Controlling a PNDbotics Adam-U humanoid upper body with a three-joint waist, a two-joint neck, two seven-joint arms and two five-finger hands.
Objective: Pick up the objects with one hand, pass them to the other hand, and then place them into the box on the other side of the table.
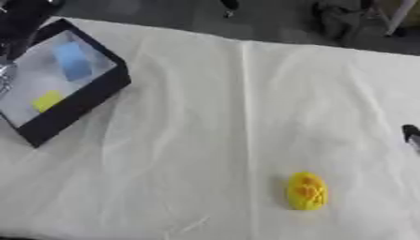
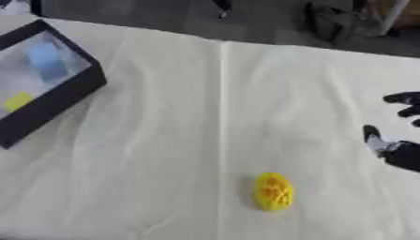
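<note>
A creased white tablecloth (image 1: 205, 140) covers the table, with dark grey floor (image 1: 164, 11) beyond its far edge.

Indoor test or laboratory space. A tabletop (image 1: 205, 117) draped in creased white cloth stands on a grey hard floor (image 1: 205, 16); beyond its far edge, metal legs of stands or furniture (image 2: 398, 16) and dark equipment rest on that floor.
</note>
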